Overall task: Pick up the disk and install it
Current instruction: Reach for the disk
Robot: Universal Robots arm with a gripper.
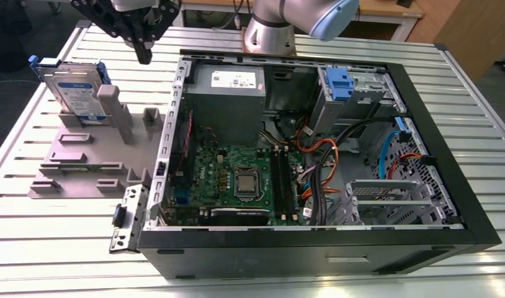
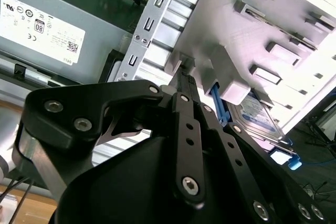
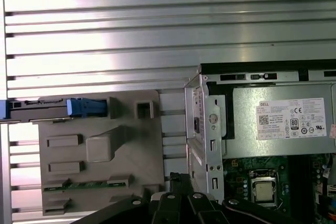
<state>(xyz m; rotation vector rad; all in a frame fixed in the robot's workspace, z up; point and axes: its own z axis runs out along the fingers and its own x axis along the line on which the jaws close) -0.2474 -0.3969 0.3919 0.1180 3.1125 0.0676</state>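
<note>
Exterior view first: the gripper (image 1: 143, 59) hangs in the air near eleven o'clock in the picture. Its two black fingers are squeezed together into one thin point. They hold nothing and touch nothing.

The disk (image 1: 74, 90) stands up on its edge in a slot of the grey holder (image 1: 87, 155). It sits near nine o'clock from the gripper and a bit lower, and the two are apart. The disk is silver, with a white and blue sticker and a blue frame around it.

The open computer case (image 1: 261, 254) lies on the metal table (image 1: 71, 236), at three o'clock from the holder. Inside it, near ten o'clock, sits the grey metal box (image 1: 227, 93). A blue tab (image 1: 339, 84) sits at one o'clock inside the case.

In the second wrist view, the gripper (image 2: 184, 77) tip looks closed, and the disk (image 2: 257, 119) shows beyond it in the holder. In the first wrist view, the disk (image 3: 42, 109) is seen from its thin edge.
</note>
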